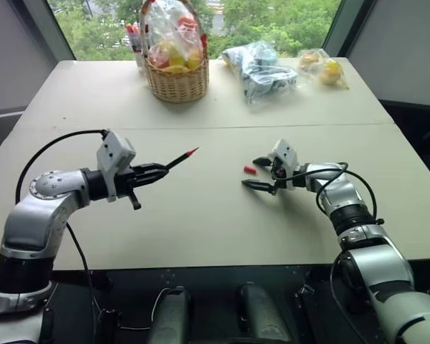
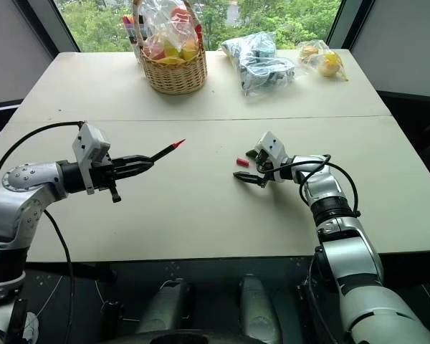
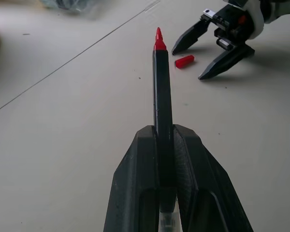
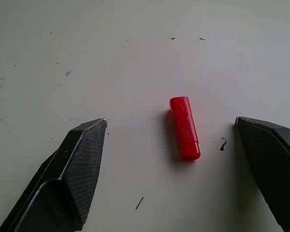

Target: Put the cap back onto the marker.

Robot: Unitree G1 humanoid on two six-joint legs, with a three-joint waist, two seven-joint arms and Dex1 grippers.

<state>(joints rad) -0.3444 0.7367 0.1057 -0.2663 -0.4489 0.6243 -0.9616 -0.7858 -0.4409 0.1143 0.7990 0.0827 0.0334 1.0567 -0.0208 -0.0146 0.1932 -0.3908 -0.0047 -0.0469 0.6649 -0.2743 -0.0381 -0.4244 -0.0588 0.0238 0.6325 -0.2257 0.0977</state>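
We are looking down on a wide pale counter (image 1: 201, 222), with a seam running across it. At its far edge a wicker basket (image 1: 176, 80) holding fruit in a clear plastic bag is standing, with a few pens (image 1: 134, 37) just beside it on the left. Farther right two plastic bags are lying, one with dark contents (image 1: 261, 66) and one with yellow fruit (image 1: 324, 68).

Our left claw (image 1: 163, 169) is hovering above the counter on the left side, its two black fingers (image 3: 135, 193) pressing together on the marker (image 3: 162, 101). The marker is sticking out past the fingertips, uncapped, its black body pointing toward the middle of the counter and its red tip raised slightly.

Our right claw (image 4: 171, 145) is sitting low over the counter on the right side, its fingers standing apart with nothing between them gripped. We are seeing the cap (image 4: 184, 127) lying on its side on the counter, in the gap between those spread fingers, touching neither. The cap is well apart from the marker's tip.
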